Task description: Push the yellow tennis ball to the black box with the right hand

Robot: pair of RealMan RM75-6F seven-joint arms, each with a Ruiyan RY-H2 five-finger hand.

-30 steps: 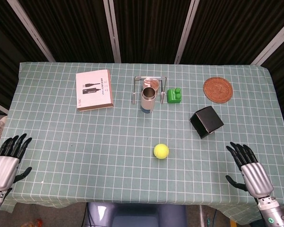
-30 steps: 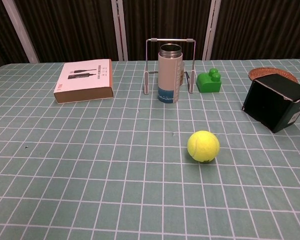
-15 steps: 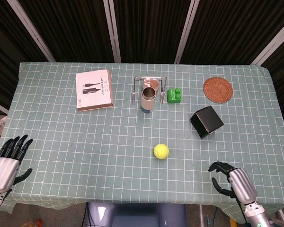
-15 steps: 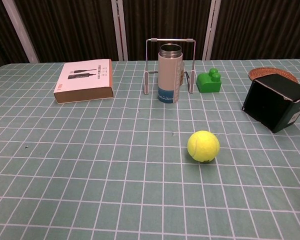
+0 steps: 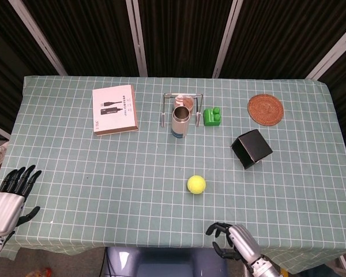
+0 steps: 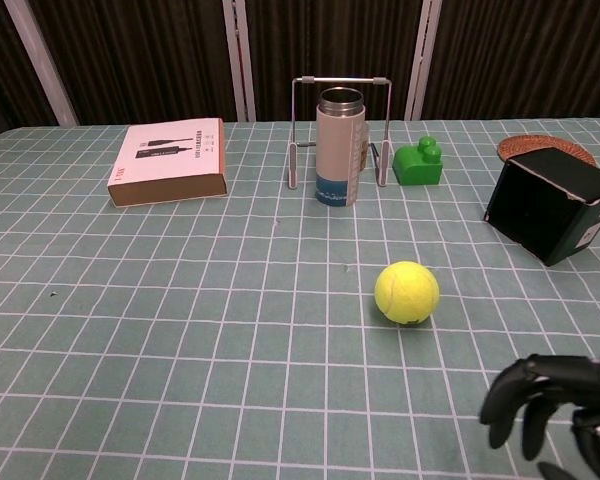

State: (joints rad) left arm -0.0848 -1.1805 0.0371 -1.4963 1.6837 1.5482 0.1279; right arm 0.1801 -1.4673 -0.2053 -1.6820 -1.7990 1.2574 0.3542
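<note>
The yellow tennis ball (image 5: 196, 184) (image 6: 407, 292) rests on the green checked cloth, in front of the middle of the table. The black box (image 5: 251, 148) (image 6: 552, 203) stands tilted to the ball's right and further back. My right hand (image 5: 235, 244) (image 6: 560, 412) hovers low at the table's near edge, nearer than the ball and a little right of it, fingers apart and curved, holding nothing. My left hand (image 5: 10, 195) stays at the near left edge with spread fingers and nothing in it; the chest view does not show it.
A metal flask (image 5: 180, 120) stands just in front of a wire rack (image 5: 183, 107) at the back middle, with a green block (image 5: 212, 117) beside it. A pink flat box (image 5: 115, 109) lies back left and a woven coaster (image 5: 265, 108) back right.
My right hand has swept leftward along the near edge, from the right side to just right of the ball's line, entering the chest view. The ball, box and left hand have not moved.
</note>
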